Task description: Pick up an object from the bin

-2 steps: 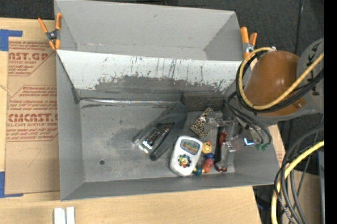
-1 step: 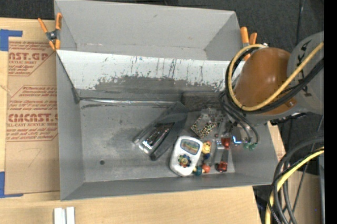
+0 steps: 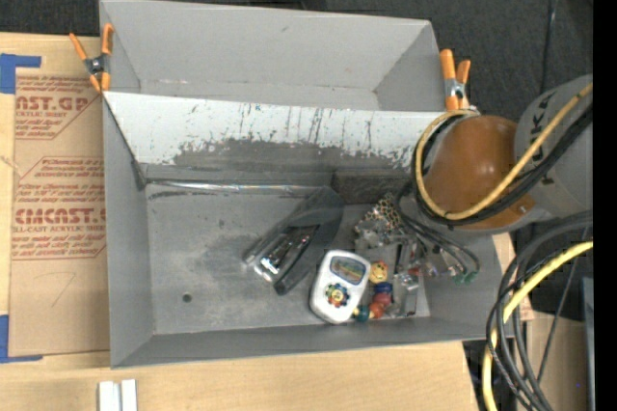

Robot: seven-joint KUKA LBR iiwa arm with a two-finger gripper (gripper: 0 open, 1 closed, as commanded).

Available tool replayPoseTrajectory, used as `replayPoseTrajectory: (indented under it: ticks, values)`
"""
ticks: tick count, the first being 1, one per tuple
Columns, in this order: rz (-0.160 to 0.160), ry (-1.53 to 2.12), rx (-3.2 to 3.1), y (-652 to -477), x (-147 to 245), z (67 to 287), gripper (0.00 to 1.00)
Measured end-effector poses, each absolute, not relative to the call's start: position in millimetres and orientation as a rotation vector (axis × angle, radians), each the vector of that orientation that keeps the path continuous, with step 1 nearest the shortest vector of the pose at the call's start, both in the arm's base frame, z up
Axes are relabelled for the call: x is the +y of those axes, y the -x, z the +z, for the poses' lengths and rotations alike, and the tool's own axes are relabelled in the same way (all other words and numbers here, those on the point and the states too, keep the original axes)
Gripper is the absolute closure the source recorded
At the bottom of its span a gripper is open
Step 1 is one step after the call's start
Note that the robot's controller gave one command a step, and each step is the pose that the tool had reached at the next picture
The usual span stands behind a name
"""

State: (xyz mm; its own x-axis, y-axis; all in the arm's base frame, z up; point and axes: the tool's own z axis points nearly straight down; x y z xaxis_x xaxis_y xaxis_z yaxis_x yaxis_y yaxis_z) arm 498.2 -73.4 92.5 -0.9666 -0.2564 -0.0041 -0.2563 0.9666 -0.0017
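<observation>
Gripper (image 3: 407,266) low in grey bin (image 3: 193,288), lower right of frame, over a small mixed heap (image 3: 379,301) just beside a white oval toy (image 3: 339,286). Whether it is open or closed cannot be told.

the orange cover (image 3: 472,170) hides the right wall of the bin (image 3: 125,235); under it, small things (image 3: 386,231) right of the white toy (image 3: 339,286) are too tangled to name.

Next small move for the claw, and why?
Probably ease the claw a little lower, straight down. It hangs above the small red, yellow and blue plastic pieces in the lower-right corner of the grey metal bin, and the white oval button toy lies close beside, so sideways travel risks knocking it.
</observation>
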Motion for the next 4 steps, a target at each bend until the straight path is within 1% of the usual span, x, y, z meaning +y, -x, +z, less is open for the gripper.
replayPoseTrajectory:
  ticks: [1,2,3,4]
  values:
    - [-0.008,0.285,3.105,-487.5,-66.5,76.9,0.00]
    - [-0.008,0.366,3.111,-497.2,-50.7,72.1,0.00]
    - [-0.011,0.319,3.095,-489.5,-51.0,72.0,0.00]
    - [-0.013,0.328,3.097,-491.1,-47.4,71.8,0.00]
